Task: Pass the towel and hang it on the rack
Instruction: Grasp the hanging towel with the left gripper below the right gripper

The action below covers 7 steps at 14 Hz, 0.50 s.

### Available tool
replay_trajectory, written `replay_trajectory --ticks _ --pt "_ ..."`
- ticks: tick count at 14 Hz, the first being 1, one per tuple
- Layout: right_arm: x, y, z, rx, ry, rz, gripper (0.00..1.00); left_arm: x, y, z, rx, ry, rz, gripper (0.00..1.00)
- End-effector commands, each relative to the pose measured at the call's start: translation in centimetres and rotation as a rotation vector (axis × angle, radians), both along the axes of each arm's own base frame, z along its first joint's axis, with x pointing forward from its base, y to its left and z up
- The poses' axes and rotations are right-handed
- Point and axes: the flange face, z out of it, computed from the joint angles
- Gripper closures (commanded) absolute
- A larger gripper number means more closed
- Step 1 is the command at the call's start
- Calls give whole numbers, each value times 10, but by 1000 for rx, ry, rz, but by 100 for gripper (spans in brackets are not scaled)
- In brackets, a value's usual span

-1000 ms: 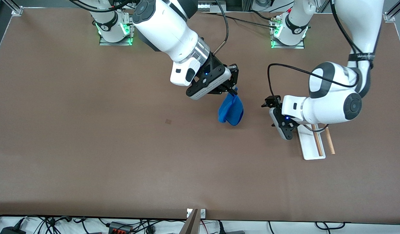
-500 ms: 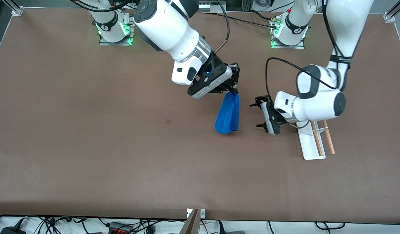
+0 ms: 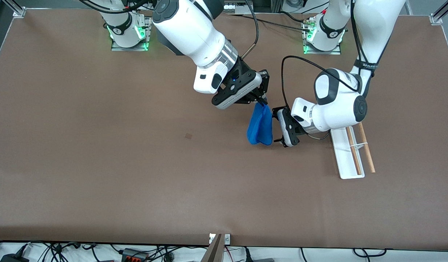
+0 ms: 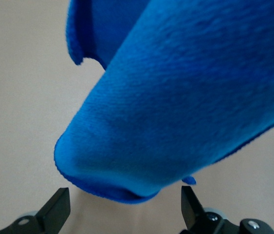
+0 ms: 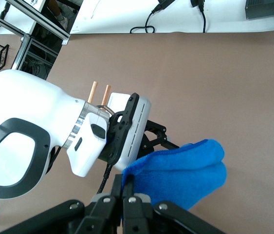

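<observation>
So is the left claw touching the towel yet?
Cannot tell: in the left wrist view the open left claw straddles the towel, with contact unclear.

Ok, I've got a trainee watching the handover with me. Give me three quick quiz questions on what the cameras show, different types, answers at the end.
1. True or false: the towel already hangs over the rack.
2. Multiple choice: the left gripper is A) shut on the towel, B) open with its fingers either side of the towel's hanging end, C) resting on the rack.
3. Fill in: the towel hangs from the ___ gripper.

Key
1. False. It hangs above the table, and both wooden rods of the rack are bare.
2. B.
3. Right: the right gripper pinches the towel's upper end.
</observation>
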Motion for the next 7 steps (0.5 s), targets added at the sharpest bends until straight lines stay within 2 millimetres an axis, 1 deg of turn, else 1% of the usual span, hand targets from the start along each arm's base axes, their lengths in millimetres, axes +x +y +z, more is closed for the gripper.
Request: replay_trajectory --ticks 1,3,5,7 --pt "0 3 5 6 -8 -13 100 -2 -11 -10 -49 -35 -15 0" --pt "0 3 5 6 -8 -13 100 -3 -17 -10 -57 -40 -15 0" --pt "0 3 5 6 -8 -13 100 -4 -19 -9 -59 -42 -17 0" --pt "0 3 5 6 -8 -13 100 -3 -22 -8 -67 -53 -3 4"
